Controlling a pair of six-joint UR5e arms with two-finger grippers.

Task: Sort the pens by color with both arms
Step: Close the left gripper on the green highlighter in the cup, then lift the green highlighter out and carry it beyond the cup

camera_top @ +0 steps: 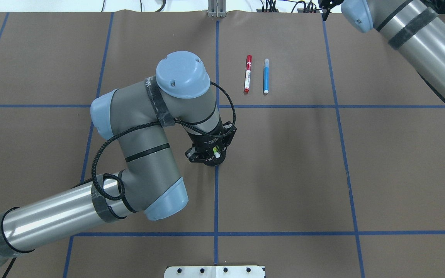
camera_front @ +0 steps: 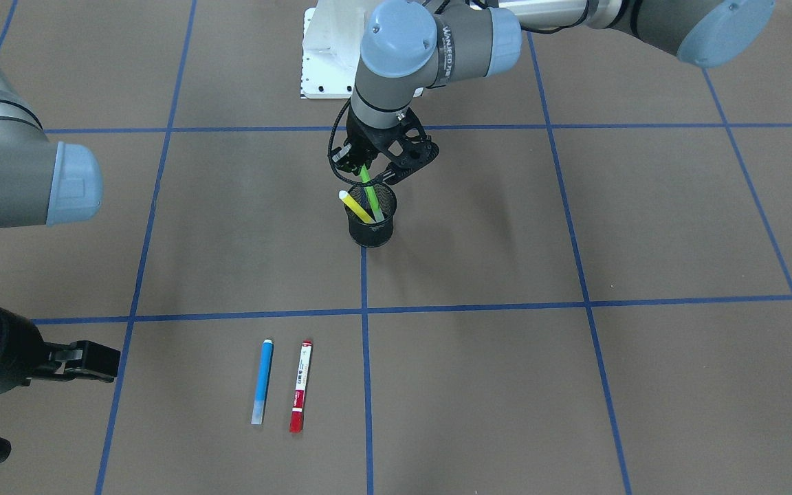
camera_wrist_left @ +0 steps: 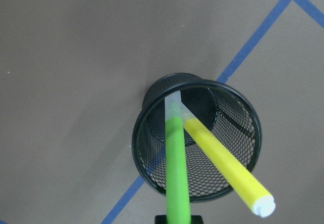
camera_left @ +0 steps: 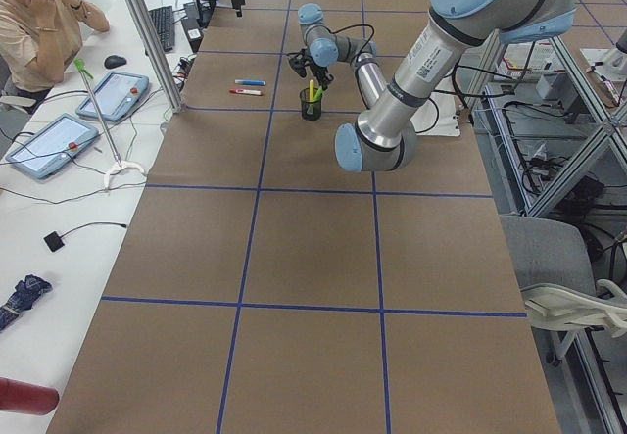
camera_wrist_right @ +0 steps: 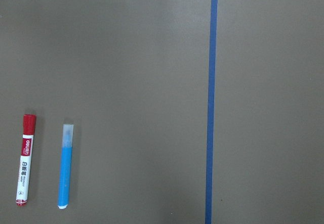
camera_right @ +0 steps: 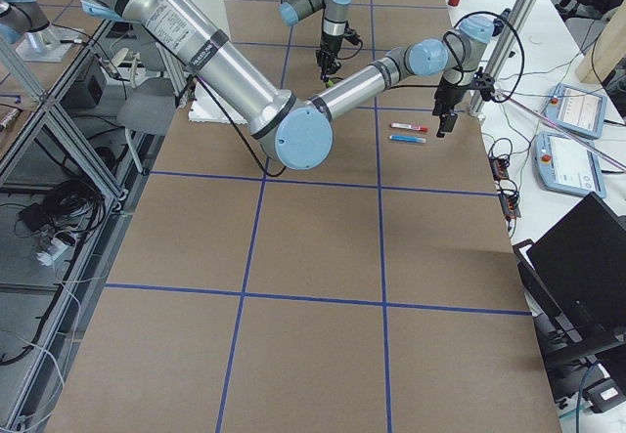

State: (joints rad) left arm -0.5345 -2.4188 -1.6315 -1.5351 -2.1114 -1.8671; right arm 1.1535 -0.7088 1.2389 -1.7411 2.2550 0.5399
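A black mesh cup (camera_front: 371, 230) stands at the table's centre on a blue tape line. My left gripper (camera_front: 372, 170) hangs just above its rim, shut on the top of the green pen (camera_front: 370, 194), whose lower end is still inside the cup (camera_wrist_left: 250, 118). The yellow pen (camera_wrist_left: 225, 168) leans loose in the same cup beside the green pen (camera_wrist_left: 176, 168). The blue pen (camera_front: 262, 381) and the red pen (camera_front: 301, 386) lie side by side, parallel, on the table. My right gripper (camera_front: 59, 405) hovers high beside them, open and empty.
Blue tape lines (camera_top: 216, 193) divide the brown table into squares. The white pedestal base (camera_front: 327, 62) sits at the robot's edge. A person (camera_left: 39, 13) sits at a side desk with tablets, beyond the table's far edge.
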